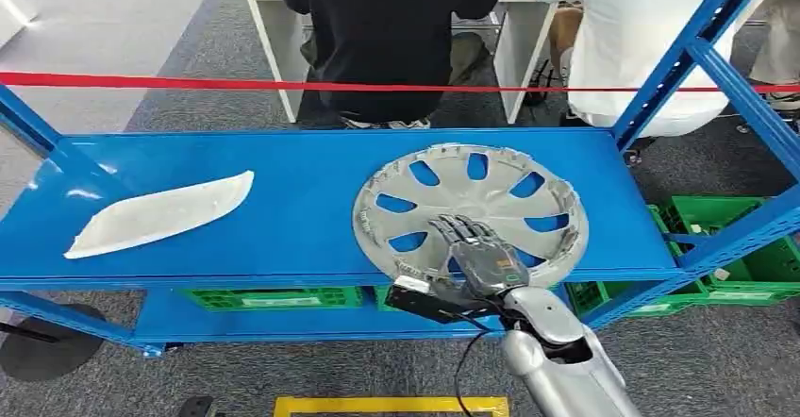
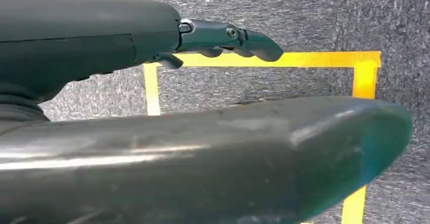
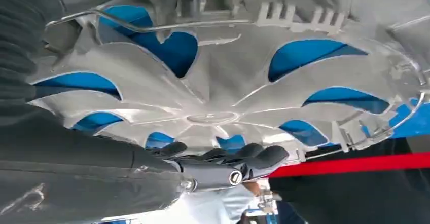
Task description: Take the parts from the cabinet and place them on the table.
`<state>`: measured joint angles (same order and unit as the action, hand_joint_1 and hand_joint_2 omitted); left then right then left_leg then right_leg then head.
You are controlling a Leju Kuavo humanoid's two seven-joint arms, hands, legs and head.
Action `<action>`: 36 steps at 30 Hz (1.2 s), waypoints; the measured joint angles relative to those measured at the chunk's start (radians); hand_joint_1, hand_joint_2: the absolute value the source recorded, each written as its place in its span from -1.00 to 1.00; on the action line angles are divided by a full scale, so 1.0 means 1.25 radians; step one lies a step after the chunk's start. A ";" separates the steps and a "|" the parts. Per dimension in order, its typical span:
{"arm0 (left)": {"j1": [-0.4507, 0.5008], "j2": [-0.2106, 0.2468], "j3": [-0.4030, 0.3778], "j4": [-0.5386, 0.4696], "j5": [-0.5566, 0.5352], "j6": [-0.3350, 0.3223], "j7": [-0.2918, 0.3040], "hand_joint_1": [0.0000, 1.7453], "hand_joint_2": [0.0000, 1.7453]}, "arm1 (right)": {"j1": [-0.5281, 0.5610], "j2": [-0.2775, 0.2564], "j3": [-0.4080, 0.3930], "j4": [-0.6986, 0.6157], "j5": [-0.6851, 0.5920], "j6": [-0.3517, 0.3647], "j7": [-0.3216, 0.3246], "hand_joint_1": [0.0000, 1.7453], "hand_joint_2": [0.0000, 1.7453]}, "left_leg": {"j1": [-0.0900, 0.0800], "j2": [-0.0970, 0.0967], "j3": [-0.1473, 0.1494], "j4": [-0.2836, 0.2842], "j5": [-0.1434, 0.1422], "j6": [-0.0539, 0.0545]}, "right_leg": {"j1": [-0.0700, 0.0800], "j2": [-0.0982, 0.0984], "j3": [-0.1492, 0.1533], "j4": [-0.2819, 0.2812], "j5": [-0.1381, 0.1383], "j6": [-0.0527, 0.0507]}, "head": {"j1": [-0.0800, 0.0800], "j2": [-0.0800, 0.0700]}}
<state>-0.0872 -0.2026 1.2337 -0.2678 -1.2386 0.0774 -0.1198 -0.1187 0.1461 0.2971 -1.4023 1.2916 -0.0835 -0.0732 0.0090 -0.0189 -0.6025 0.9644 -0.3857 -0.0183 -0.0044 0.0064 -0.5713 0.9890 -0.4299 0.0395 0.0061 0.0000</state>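
Note:
A silver hubcap (image 1: 491, 193) lies inner side up on the blue shelf (image 1: 302, 219), right of centre, its near rim slightly over the front edge. My right hand (image 1: 481, 252) lies on the hubcap's near part, fingers stretched flat across the spokes. The right wrist view shows the hubcap (image 3: 213, 97) close up with my right hand's dark fingers (image 3: 223, 163) straight along it; whether the thumb hooks the rim is hidden. A white curved part (image 1: 160, 214) lies on the shelf's left side. My left hand (image 2: 228, 39) hangs over the floor, fingers extended, holding nothing.
Blue uprights and braces (image 1: 717, 68) frame the shelf's right end. Green crates (image 1: 736, 247) stand on the lower level and at the right. A red tape (image 1: 189, 82) runs behind the shelf, with two seated people (image 1: 387, 30) beyond. Yellow floor tape (image 1: 387, 404) lies below.

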 joint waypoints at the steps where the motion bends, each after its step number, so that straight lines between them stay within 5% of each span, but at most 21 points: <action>1: 0.000 0.000 0.000 0.000 0.000 0.000 0.000 -1.00 -1.00 | 0.002 0.000 -0.005 -0.010 -0.008 -0.001 0.000 -1.00 1.00 | 0.000 0.000 0.000 0.000 0.000 0.000 | 0.000 0.000 0.000 0.000 0.000 0.000 | 0.000 0.000; 14: 0.001 0.000 0.007 0.000 0.014 0.008 0.002 -1.00 -1.00 | 0.031 -0.005 -0.016 -0.148 -0.043 0.045 0.010 -1.00 1.00 | 0.000 0.000 0.000 0.000 0.000 0.000 | 0.000 0.000 -0.001 0.000 0.000 0.000 | 0.000 0.000; 36: 0.000 0.001 0.024 0.000 0.035 0.014 0.001 -1.00 -1.00 | 0.055 -0.041 -0.004 -0.172 -0.061 0.077 0.025 -1.00 1.00 | 0.000 0.000 0.000 0.000 0.000 0.000 | 0.000 0.000 0.000 0.000 0.000 0.000 | 0.000 0.000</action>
<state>-0.0867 -0.2018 1.2642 -0.2674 -1.1948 0.0950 -0.1190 -0.0501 0.0954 0.2922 -1.6175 1.2158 0.0121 -0.0416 0.0091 -0.0187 -0.6027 0.9644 -0.3858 -0.0184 -0.0044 0.0067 -0.5717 0.9892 -0.4299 0.0392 0.0061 0.0000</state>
